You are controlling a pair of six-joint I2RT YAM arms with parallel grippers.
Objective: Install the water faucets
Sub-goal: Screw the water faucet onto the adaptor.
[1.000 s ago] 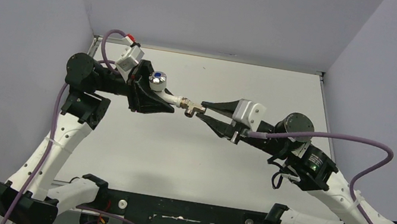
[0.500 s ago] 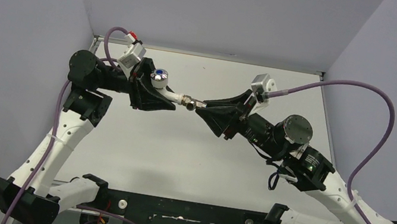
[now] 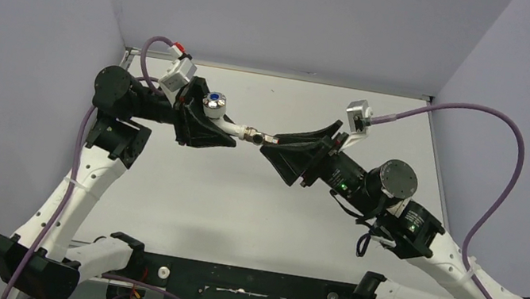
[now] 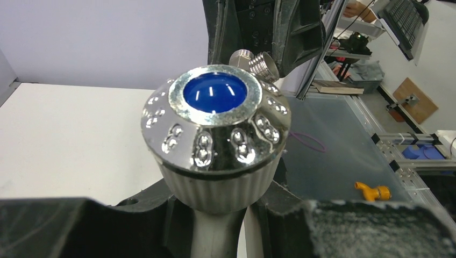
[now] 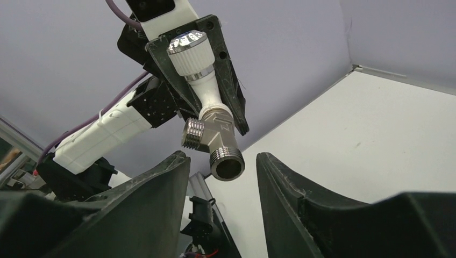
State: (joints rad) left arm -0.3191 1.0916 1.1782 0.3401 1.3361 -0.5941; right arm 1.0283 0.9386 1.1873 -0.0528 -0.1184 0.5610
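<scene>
Above the table (image 3: pixel 236 209), left fingers (image 3: pixel 203 138) clamp the faucet (image 5: pixel 207 88); right fingers (image 5: pixel 145 204) gape clear of its fitting (image 5: pixel 218 142).

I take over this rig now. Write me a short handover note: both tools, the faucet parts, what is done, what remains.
Left tool: shut on the white faucet, held above the table.
Right tool: open, jaws either side of the metal fitting, not touching.
Done: fitting sits on the faucet's end.
Left: tightness cannot be seen; probably regrip the fitting and turn further.
</scene>
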